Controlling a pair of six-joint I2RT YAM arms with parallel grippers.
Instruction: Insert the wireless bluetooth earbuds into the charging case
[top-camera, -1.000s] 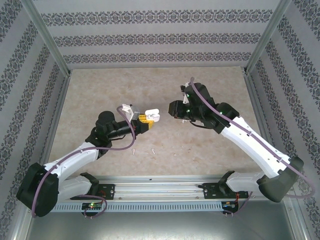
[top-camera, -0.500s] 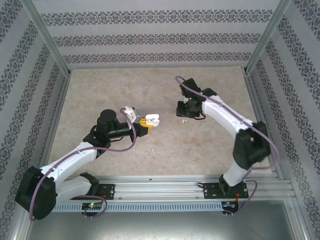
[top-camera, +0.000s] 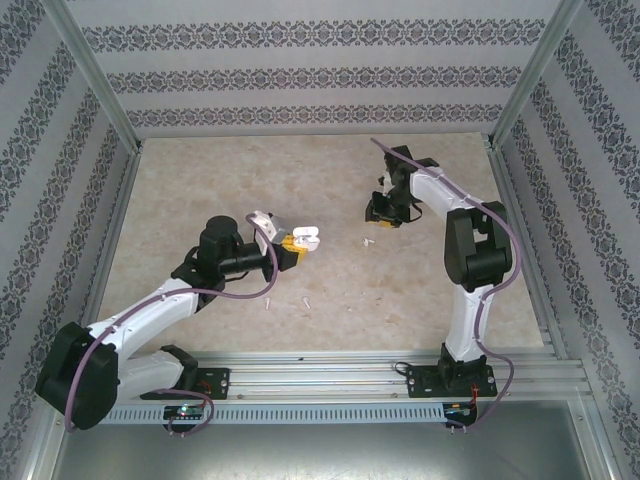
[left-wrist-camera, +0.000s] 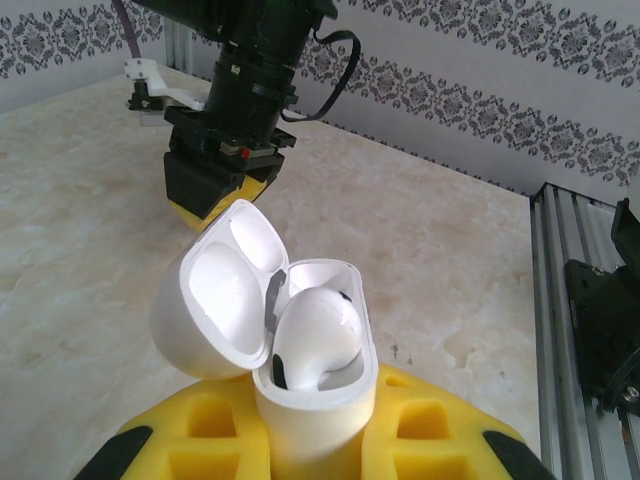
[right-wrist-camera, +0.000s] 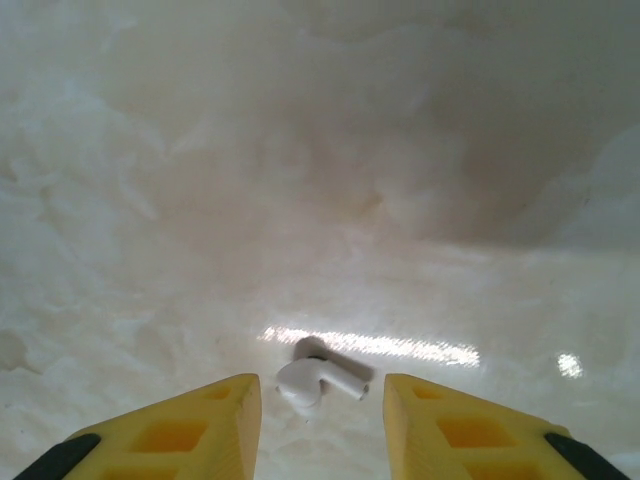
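My left gripper (top-camera: 291, 244) is shut on a small white charging case (top-camera: 306, 236), held above the table with its lid hinged open. In the left wrist view the case (left-wrist-camera: 318, 400) stands between the yellow fingers, and one white earbud (left-wrist-camera: 318, 335) sits in its well beside an empty slot. My right gripper (top-camera: 383, 212) is open and points down at the table to the right of the case. A loose earbud (right-wrist-camera: 315, 378) lies flat on the table short of that gripper (right-wrist-camera: 322, 400), touching neither finger. That earbud (top-camera: 366, 241) also shows from above.
Two more white earbuds (top-camera: 269, 302) (top-camera: 306, 300) lie on the marble table nearer the front edge, below the left gripper. Patterned walls and metal posts (top-camera: 95, 90) close in the workspace. A metal rail (top-camera: 330, 368) runs along the near edge.
The right arm has folded back and swung its gripper right, away from the case and down toward the table. Its jaws have widened. The left gripper has kept hold of the case, nearly still.
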